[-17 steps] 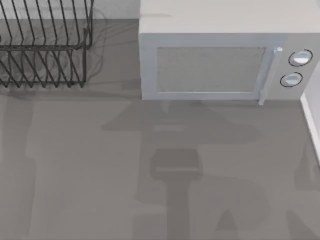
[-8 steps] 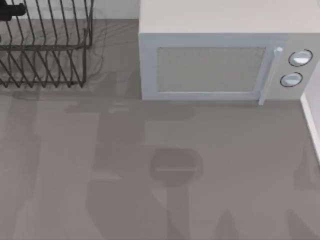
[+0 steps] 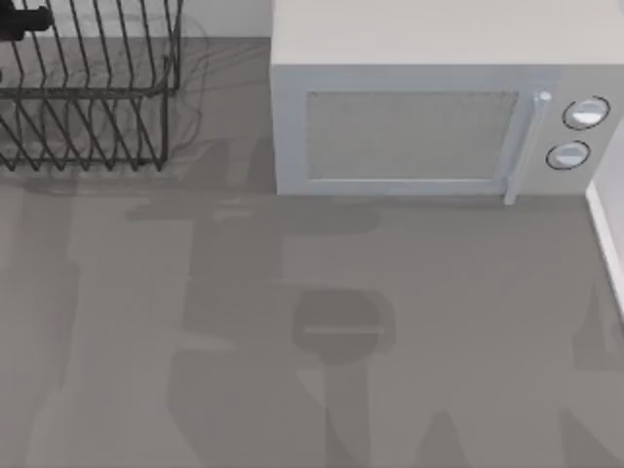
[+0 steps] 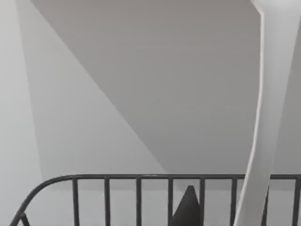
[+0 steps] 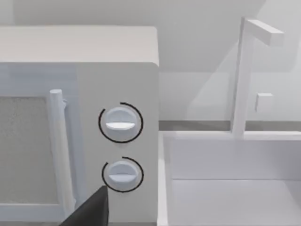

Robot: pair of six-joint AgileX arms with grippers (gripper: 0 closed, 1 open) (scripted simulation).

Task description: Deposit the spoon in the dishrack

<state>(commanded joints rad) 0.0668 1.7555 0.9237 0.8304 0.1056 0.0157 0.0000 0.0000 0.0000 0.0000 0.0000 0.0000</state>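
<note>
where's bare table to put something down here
The wide grey table in front of the dishrack and microwave is free. The strip between those two is narrow. The left gripper crowds the rack.

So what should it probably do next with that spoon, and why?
Probably lower the left end effector slightly, then release: it sits over the dishrack at the top view's upper left, and the spoon hangs by the rack's top bar. The right end effector idles by the microwave.

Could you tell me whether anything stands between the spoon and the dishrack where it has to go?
Nothing visible does. In the left wrist view the spoon hangs over the dishrack rim, with bare wall behind.
</note>
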